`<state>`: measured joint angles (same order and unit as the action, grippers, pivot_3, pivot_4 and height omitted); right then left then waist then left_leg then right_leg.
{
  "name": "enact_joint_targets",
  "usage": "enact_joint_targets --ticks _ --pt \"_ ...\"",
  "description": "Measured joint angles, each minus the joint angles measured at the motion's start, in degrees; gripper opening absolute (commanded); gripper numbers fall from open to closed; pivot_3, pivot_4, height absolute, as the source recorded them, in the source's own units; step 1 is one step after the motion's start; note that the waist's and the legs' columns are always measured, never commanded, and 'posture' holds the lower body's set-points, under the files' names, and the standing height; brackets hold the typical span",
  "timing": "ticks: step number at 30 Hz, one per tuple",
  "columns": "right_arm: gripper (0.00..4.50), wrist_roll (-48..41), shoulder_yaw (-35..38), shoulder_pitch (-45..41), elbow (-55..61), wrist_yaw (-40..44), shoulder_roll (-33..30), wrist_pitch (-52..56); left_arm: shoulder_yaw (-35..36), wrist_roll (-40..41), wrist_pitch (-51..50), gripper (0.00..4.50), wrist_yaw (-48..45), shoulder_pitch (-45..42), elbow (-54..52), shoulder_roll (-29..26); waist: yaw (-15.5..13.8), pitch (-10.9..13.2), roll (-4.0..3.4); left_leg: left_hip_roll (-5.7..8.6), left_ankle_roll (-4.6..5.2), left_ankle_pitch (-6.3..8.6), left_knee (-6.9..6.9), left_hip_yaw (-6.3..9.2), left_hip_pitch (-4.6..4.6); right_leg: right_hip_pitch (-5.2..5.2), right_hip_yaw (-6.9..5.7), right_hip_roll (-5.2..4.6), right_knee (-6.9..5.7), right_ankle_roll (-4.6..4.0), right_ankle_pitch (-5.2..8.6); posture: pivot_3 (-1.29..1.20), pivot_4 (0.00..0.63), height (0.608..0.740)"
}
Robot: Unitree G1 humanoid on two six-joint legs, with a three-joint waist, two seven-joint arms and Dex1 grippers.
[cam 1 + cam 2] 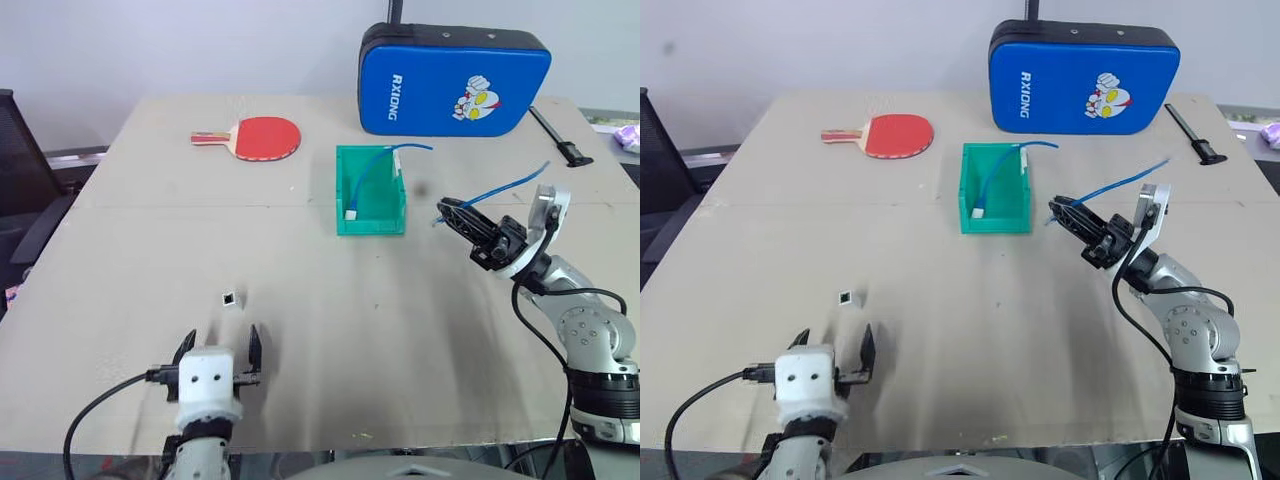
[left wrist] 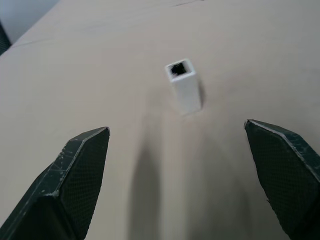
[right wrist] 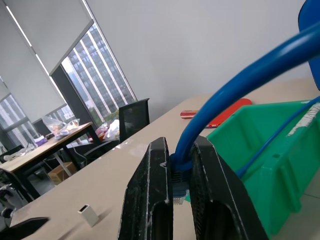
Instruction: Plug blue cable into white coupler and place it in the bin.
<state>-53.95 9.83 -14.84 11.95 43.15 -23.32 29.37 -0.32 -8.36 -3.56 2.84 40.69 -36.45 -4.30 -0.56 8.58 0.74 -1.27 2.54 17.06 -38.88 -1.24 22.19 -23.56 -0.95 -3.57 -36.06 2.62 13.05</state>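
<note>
Right gripper (image 1: 447,211) is clamped shut on the blue cable (image 1: 500,187), pinching it right at the plug end, and it's up off the table just right of the bin (image 1: 372,222). From the pinch the cable arcs up and away to the far right, free end in the air. In the right wrist view you can see the plug squeezed between the two black fingers (image 3: 150,200) with the cable curving off overhead.

The white coupler (image 1: 231,298) is sitting on its own on the table (image 1: 400,330), near-left side, well apart from the held cable. Its dark socket faces up. The left gripper (image 1: 220,352) is low at the near-left edge with its fingers spread wide, holding nothing, pointed at the coupler, which sits just past the fingertips and lined up between them.

That green bin is around the middle of the table and already has another blue cable (image 1: 368,170) in it, with a white block (image 1: 351,213) on its lower end and its upper end poking out over the far wall.

Further back there's a red table tennis paddle (image 1: 262,137) on the far left and a big blue pad (image 1: 452,80) standing up at the far edge, right of centre.
</note>
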Motion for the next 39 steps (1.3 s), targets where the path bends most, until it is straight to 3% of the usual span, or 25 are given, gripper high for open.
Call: enact_joint_targets --ticks 13,22,27,32,39 --pt "0.00 0.4 -2.2 2.2 7.3 1.6 0.6 1.5 3.5 5.2 2.9 4.43 -4.5 -12.5 11.9 -2.6 -0.3 -0.1 -0.08 0.04 0.00 -0.01 -0.02 -0.07 -0.35 0.21 0.09 -0.09 -0.21 -0.02 0.00 0.00 0.150 0.728" --pt "0.00 2.0 -2.6 3.2 8.2 1.7 0.7 0.3 5.9 9.1 1.1 0.33 -5.2 -15.9 13.6 -1.1 -0.3 -0.2 -0.28 0.04 -0.02 -0.03 -0.04 -0.01 -0.47 0.19 0.13 -0.03 -0.52 -0.04 0.02 0.00 0.150 0.728" --pt "0.00 2.4 -2.7 3.5 8.3 1.5 0.9 -0.1 6.6 11.0 -2.2 0.28 -6.8 -19.5 13.7 -1.8 -0.3 -0.2 -0.27 0.05 -0.02 -0.03 -0.13 0.01 -0.44 0.19 0.12 0.00 -0.55 -0.04 0.02 0.00 0.150 0.728" --pt "0.00 3.3 -3.9 3.0 8.5 1.3 1.9 -0.5 5.3 13.3 -6.4 0.28 -15.1 -31.0 19.6 -8.5 -0.2 -0.2 -0.23 0.10 -0.04 -0.04 -0.25 0.01 -0.39 0.19 0.14 0.04 -0.59 0.01 -0.02 0.00 0.150 0.728" --pt "0.00 9.9 -7.0 0.9 8.5 1.2 2.0 -4.0 -3.4 16.0 -7.4 0.28 -29.8 -45.7 25.5 -12.7 -0.2 -0.2 -0.17 0.15 -0.06 -0.05 -0.25 -0.04 -0.25 0.12 0.15 0.02 -0.52 0.21 -0.12 0.00 0.150 0.728"
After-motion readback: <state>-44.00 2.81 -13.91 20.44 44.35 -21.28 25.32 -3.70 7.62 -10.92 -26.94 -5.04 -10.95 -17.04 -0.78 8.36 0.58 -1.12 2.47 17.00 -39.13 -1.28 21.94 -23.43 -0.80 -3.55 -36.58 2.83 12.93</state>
